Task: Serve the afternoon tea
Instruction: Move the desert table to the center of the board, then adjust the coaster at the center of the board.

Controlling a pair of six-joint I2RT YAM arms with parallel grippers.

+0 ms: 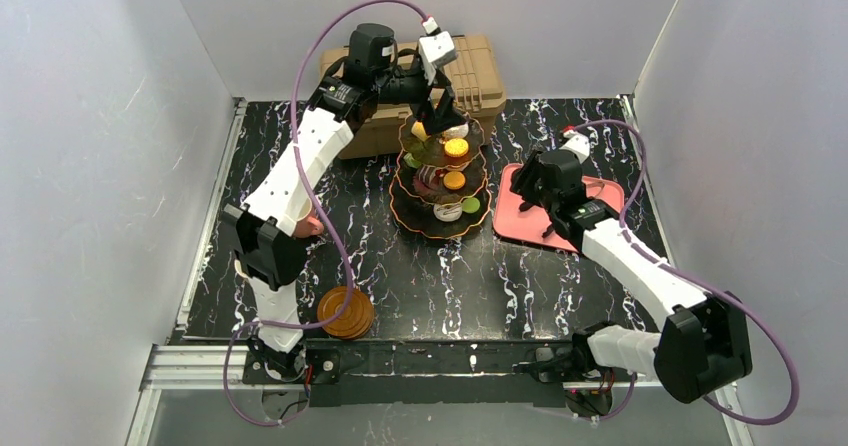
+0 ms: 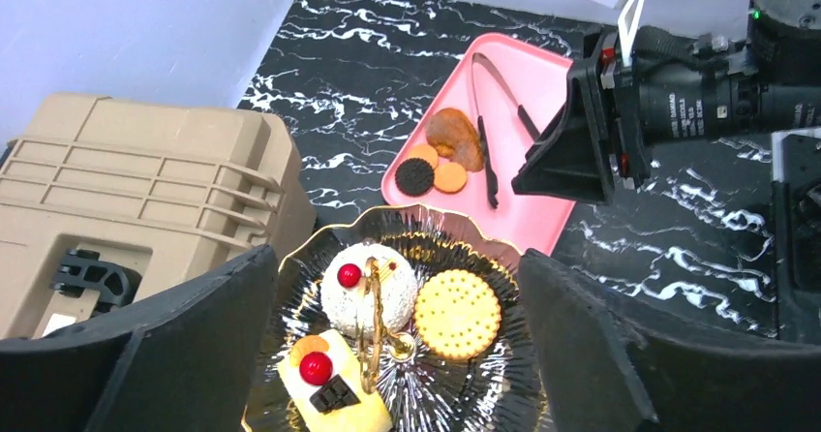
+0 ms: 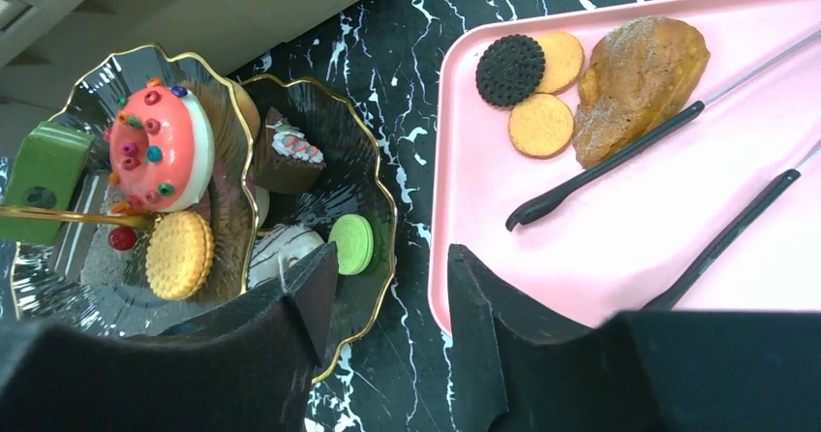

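Observation:
The three-tier black stand [image 1: 440, 228] with gold rims stands mid-table, loaded with pastries. My left gripper [image 1: 437, 114] hovers over its top tier [image 2: 484, 384], open, its fingers [image 2: 194, 335] wide on either side of the gold ring handle [image 2: 371, 325]. A white cake [image 2: 373, 292], a yellow biscuit [image 2: 457, 314] and a yellow slice [image 2: 334, 393] lie there. My right gripper [image 3: 387, 287] is open and holds nothing, well above the pink tray's edge nearest the stand. Brown saucers [image 1: 345, 311] are stacked front left. A pink cup [image 1: 312, 228] peeks out behind the left arm.
The pink tray [image 1: 600, 201] holds cookies [image 3: 528, 83], a brown madeleine [image 3: 634, 78] and black tongs [image 3: 620, 156]. A tan toolbox [image 1: 475, 76] stands behind the stand against the back wall. White walls enclose the table on three sides.

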